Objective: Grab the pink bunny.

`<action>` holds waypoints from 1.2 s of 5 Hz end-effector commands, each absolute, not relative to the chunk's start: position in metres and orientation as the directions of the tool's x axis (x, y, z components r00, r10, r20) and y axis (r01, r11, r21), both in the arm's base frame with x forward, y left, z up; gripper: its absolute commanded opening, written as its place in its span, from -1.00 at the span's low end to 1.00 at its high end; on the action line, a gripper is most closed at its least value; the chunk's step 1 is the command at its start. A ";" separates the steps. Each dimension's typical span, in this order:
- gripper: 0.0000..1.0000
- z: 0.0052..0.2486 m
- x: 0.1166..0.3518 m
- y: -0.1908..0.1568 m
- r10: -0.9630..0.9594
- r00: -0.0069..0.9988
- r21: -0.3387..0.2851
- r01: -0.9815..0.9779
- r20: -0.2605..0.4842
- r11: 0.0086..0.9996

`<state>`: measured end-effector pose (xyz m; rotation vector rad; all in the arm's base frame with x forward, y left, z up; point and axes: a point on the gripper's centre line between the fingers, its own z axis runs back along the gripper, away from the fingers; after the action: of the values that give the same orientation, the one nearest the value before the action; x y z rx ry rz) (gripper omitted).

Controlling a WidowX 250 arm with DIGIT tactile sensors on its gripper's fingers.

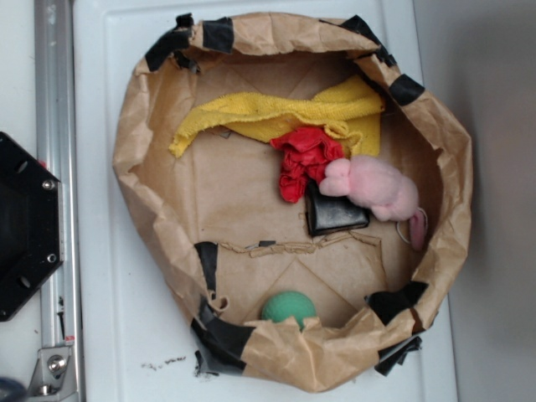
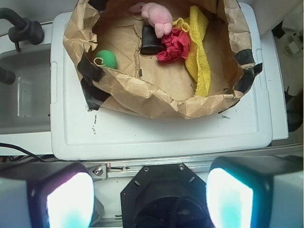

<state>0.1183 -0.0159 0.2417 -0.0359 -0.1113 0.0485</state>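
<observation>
- Wrist view, bottom of frame: gripper with its two fingers far apart, nothing between them. Wide open, empty.
- It sits over the black robot base and rail, well short of the bag. The gripper doesn't show in the exterior view.
- Next out: white lid-like surface carrying the brown paper bag, rolled down into a low bowl, black tape patches on its rim.
- Inside, near-left of wrist frame: green ball, tucked against the bag wall.
- Middle: red cloth, bunched; yellow towel running along the right wall.
- Small black object just left of the red cloth; can't tell what it is.
- Far end, top centre of wrist frame: pink bunny, lying partly on the black object and touching the red cloth. In the exterior view it's centre-right, close to the bag wall.
- Step, as I read it: approach not begun; the grab is entirely ahead.
- Next move calls for: reach forward over the bag rim to the far side, keep fingers spread, descend onto the bunny's body.
- Watch: red cloth touches it, easy to snag both. Bag wall is close on the far side.
</observation>
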 end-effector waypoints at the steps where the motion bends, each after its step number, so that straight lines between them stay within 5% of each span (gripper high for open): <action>1: 1.00 0.242 0.118 -0.016 0.050 0.993 -0.038 -0.046 0.110 0.998; 2: 1.00 0.211 0.161 0.003 0.070 0.982 -0.059 -0.060 0.177 0.996; 3: 1.00 0.179 0.214 0.011 0.012 0.909 -0.058 0.013 0.416 0.998; 4: 1.00 0.163 0.235 0.009 -0.021 0.908 -0.096 0.068 0.418 0.993; 6: 1.00 0.118 0.285 0.005 -0.147 0.892 -0.017 0.171 0.428 0.985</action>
<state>0.2726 0.0118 0.0974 -0.0700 -0.3801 -0.1305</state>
